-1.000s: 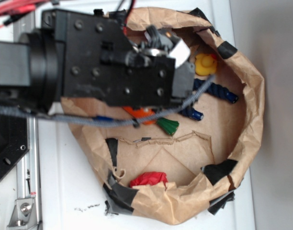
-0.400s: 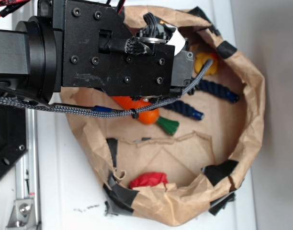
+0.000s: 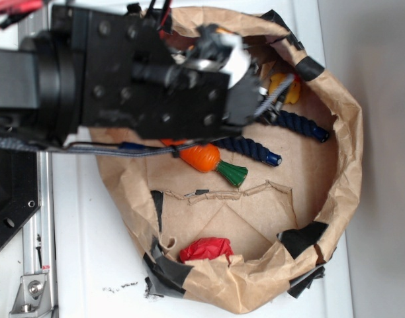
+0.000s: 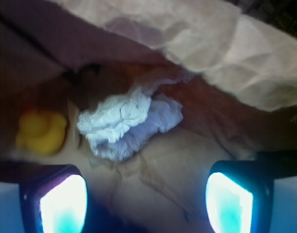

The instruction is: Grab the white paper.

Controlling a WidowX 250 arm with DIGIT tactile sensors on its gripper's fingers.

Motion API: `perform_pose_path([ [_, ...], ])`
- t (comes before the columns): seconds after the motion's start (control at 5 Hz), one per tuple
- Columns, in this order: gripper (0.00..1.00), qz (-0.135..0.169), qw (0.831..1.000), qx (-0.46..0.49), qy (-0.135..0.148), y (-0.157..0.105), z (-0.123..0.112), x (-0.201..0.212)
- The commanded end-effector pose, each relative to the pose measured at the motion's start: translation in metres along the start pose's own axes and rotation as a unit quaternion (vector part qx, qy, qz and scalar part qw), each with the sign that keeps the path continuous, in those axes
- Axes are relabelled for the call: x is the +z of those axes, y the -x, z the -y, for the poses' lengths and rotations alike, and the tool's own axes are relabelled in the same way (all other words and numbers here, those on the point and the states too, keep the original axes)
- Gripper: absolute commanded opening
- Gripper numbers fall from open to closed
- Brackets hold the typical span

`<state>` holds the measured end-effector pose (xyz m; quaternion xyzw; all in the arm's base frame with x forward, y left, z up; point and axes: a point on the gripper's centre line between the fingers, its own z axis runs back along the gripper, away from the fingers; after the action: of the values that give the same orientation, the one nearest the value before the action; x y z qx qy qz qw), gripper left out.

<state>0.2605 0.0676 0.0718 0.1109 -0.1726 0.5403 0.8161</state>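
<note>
The white paper (image 4: 126, 121) is a crumpled white-grey wad lying on the floor of the brown paper bag (image 4: 211, 43), close under its folded wall. In the wrist view it sits ahead of my gripper (image 4: 146, 204) and slightly left of centre. My fingers (image 4: 63, 204) stand wide apart with only bag floor between them, so the gripper is open and apart from the paper. In the exterior view my gripper (image 3: 245, 83) hangs over the bag's upper part and the black arm hides the paper.
A yellow rubber duck (image 4: 41, 131) sits just left of the paper, and it also shows by the gripper (image 3: 285, 89). Inside the bag (image 3: 348, 152) lie a blue rope (image 3: 302, 126), an orange carrot toy (image 3: 202, 158) and a red wad (image 3: 206, 250).
The arm has shifted toward the top of the exterior view and tilted. The orange carrot, mostly covered before, is now in the open. The gripper stays open.
</note>
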Motion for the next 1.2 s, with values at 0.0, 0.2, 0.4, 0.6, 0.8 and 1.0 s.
perform_pose_path([
  [0.0, 1.0, 0.029, 0.998, 0.05, 0.013, -0.004, 0.019, 0.008],
  [0.2, 1.0, 0.008, 0.997, 0.075, -0.008, -0.009, 0.022, -0.008],
  [0.4, 1.0, -0.014, 0.995, 0.094, -0.012, -0.003, 0.03, 0.0],
  [0.6, 1.0, -0.028, 0.995, 0.099, -0.011, 0.005, 0.034, 0.012],
  [0.8, 1.0, -0.016, 0.995, 0.102, -0.013, 0.011, 0.028, 0.009],
  [1.0, 1.0, -0.013, 0.993, 0.119, -0.021, 0.015, 0.024, -0.005],
])
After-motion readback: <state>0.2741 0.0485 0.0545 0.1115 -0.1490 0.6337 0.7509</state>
